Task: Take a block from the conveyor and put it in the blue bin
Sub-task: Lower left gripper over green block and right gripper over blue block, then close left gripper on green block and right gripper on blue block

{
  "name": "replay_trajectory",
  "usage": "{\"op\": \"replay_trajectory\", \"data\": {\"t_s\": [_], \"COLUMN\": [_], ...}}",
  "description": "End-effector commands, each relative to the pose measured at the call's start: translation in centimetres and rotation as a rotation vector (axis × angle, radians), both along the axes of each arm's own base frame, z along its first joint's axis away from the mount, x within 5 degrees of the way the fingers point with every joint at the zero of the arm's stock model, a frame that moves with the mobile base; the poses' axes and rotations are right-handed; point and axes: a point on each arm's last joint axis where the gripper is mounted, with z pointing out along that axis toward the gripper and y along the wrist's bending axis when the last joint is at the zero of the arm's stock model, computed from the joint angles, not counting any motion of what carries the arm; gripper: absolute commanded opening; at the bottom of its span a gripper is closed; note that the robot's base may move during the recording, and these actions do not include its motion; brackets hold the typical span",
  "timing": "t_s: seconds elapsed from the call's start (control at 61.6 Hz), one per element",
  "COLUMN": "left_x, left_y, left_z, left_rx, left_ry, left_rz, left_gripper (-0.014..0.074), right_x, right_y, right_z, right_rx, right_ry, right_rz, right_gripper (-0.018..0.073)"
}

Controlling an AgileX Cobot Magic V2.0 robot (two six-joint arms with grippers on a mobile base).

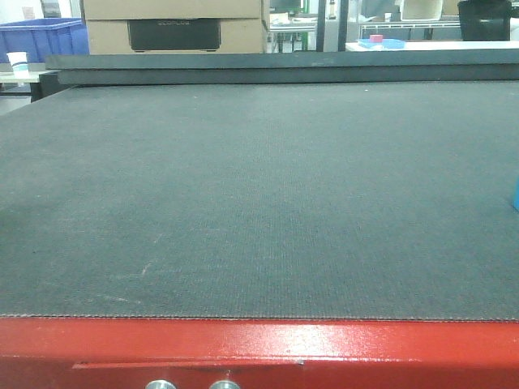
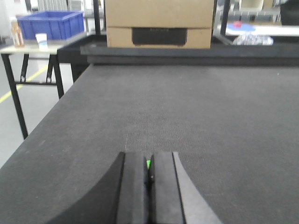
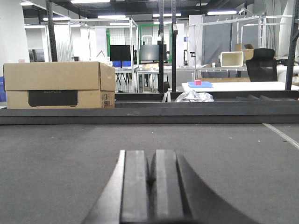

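The conveyor's dark grey belt [image 1: 259, 194] fills the front view, with its red frame [image 1: 259, 344] and two silver buttons [image 1: 193, 384] at the bottom. A sliver of the sky-blue block [image 1: 516, 194] shows on the belt at the right edge of that view; the rest is cut off. My left gripper [image 2: 148, 161] is shut low over the belt [image 2: 187, 121], with a tiny green speck in the slit between its fingers. My right gripper [image 3: 150, 158] is shut and empty over the belt [image 3: 70, 163]. Neither gripper shows in the front view. The block is not in either wrist view.
The blue bin [image 1: 40, 36] stands on a side table beyond the belt's far left corner, also in the left wrist view [image 2: 51, 24]. A white cup [image 1: 17, 61] stands beside it. A cardboard box [image 1: 174, 24] sits behind the belt's far edge.
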Motion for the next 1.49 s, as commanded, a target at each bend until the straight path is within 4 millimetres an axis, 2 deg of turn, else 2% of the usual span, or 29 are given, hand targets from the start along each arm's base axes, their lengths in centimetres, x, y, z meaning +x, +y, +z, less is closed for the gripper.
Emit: {"op": "replay_trajectory", "data": {"t_s": [0.0,0.13,0.211,0.325,0.487,0.601,0.747,0.86,0.974,1.055,1.185,1.217,1.315,1.477], "left_x": [0.3,2.8,5.7,10.0,16.1,20.2,23.7,25.0,25.7,25.9,26.0,26.0,26.0,26.0], "left_y": [0.1,0.1,0.0,-0.1,-0.2,-0.2,-0.3,-0.3,-0.3,-0.3,-0.3,-0.3,-0.3,-0.4], "left_z": [2.4,5.7,6.9,7.9,7.3,6.1,3.8,1.6,0.6,0.3,0.3,0.3,0.3,0.3], "left_rx": [-0.005,-0.005,-0.011,-0.036,-0.035,-0.033,-0.030,-0.028,-0.030,-0.029,-0.029,-0.029,-0.057,-0.094], "left_ry": [0.058,0.160,0.270,0.478,0.791,0.885,0.982,1.082,1.120,1.130,1.121,1.121,1.119,1.118], "left_rz": [0.009,0.014,0.014,0.012,0.028,0.031,0.033,0.037,0.037,0.037,0.036,0.036,0.057,0.073], "left_gripper": [-0.0111,-0.0111,-0.0111,-0.0111,-0.0111,-0.0111,-0.0111,-0.0111,-0.0111,-0.0111,-0.0111,-0.0111,-0.0111,-0.0111], "right_x": [0.2,1.9,3.8,7.2,11.9,15.3,19.2,21.7,24.3,26.0,29.0,29.5,30.6,31.9], "right_y": [0.0,0.0,-0.2,-0.4,-0.6,-0.9,-1.2,-1.3,-1.3,-1.5,-1.6,-1.6,-1.6,-1.7], "right_z": [2.0,4.5,5.5,5.7,5.4,4.6,2.1,0.6,0.1,0.0,-1.5,-2.1,-4.3,-6.9], "right_rx": [0.001,0.011,0.020,0.038,0.063,0.070,0.080,0.102,0.120,0.122,0.157,0.165,0.191,0.198], "right_ry": [0.081,0.251,0.386,0.658,1.021,1.128,1.213,1.281,1.342,1.373,1.439,1.442,1.491,1.526], "right_rz": [0.003,0.010,0.015,0.023,0.036,0.039,0.037,0.047,0.055,0.057,0.056,0.058,0.046,0.041], "right_gripper": [-0.0162,-0.0162,-0.0162,-0.0162,-0.0162,-0.0162,-0.0162,-0.0162,-0.0132,-0.0029,0.0275,0.0318,0.0339,0.0339]}}
